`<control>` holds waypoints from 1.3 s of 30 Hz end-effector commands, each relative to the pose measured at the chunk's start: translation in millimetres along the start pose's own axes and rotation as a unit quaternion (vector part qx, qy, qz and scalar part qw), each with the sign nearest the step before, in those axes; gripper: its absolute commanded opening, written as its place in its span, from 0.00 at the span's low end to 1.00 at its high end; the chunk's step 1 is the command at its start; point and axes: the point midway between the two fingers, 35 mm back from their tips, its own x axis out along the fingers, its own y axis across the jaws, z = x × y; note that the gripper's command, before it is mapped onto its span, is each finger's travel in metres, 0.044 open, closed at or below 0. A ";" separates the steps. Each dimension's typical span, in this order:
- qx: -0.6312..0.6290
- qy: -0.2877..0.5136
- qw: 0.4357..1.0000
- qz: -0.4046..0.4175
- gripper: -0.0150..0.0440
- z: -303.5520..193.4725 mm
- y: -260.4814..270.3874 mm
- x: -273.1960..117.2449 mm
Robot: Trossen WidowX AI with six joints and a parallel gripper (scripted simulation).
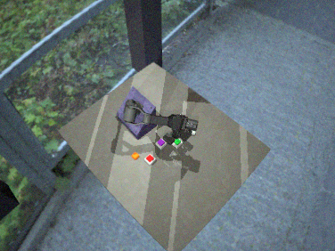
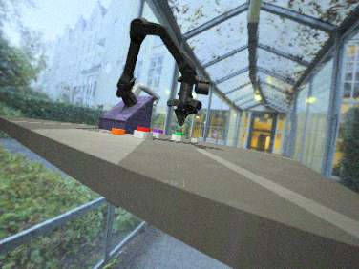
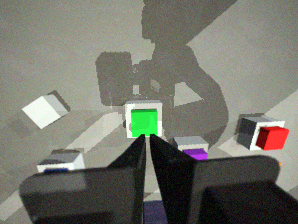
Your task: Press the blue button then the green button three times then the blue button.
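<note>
Hovering over the green button

I am holding my claw (image 3: 146, 137) pressed together, empty, tips pointing at the green button (image 3: 145, 121) in the frame's centre.

high overhead, low tabletop side, wrist close-up

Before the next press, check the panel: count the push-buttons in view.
4: the green square button on its white base sits under the shut gripper, purple button beside it, red button beyond that, blue button opposite, partly hidden by the fingers.
</note>
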 end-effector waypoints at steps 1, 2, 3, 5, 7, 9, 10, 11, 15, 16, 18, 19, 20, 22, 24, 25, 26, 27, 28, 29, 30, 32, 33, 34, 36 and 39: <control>0.003 -0.004 1.000 0.005 0.29 1.4 1.7 -42.7; 0.003 -0.004 1.000 0.004 0.29 0.5 1.3 -53.2; 0.003 -0.004 1.000 0.004 0.29 0.2 1.1 -56.8; 0.003 -0.004 1.000 0.004 0.29 0.2 1.1 -56.8; 0.003 -0.004 1.000 0.004 0.29 0.2 1.1 -56.8; 0.002 -0.004 1.000 0.007 0.29 -4.4 13.9 -58.3; 0.001 -0.005 1.000 0.010 0.29 -10.8 29.4 -59.9; 0.001 -0.005 1.000 0.013 0.29 -19.5 47.5 -61.4; 0.000 -0.004 1.000 0.014 0.29 -62.4 109.5 -62.0; 0.001 -0.003 1.000 0.012 0.29 -73.4 121.2 -60.8; 0.002 -0.003 1.000 0.010 0.29 -83.5 131.0 -59.3; 0.002 -0.003 1.000 0.010 0.29 -83.9 131.3 -59.3; 0.002 -0.003 1.000 0.010 0.29 -83.9 131.3 -59.3; 0.002 -0.003 1.000 0.010 0.29 -83.9 131.3 -59.3; 0.002 -0.003 1.000 0.010 0.29 -83.7 131.3 -57.2; 0.003 -0.003 1.000 0.009 0.29 -83.2 131.3 -51.1; 0.004 -0.003 1.000 0.009 0.29 -82.6 131.4 -41.1; 0.005 -0.003 1.000 0.008 0.29 -82.2 131.6 -27.3; 0.004 -0.003 1.000 0.008 0.29 -82.4 131.7 -13.9; 0.003 -0.003 1.000 0.008 0.29 -82.8 131.7 -4.5; 0.002 -0.003 1.000 0.008 0.29 -83.2 131.7 1.0; 0.002 -0.003 1.000 0.008 0.29 -83.4 131.6 2.9; 0.002 -0.003 1.000 0.008 0.29 -83.4 131.6 2.9; 0.002 -0.003 1.000 0.008 0.29 -83.4 131.6 2.9; 0.002 -0.003 1.000 0.008 0.29 -83.3 131.7 3.9; 0.002 -0.003 1.000 0.008 0.29 -83.1 131.8 8.6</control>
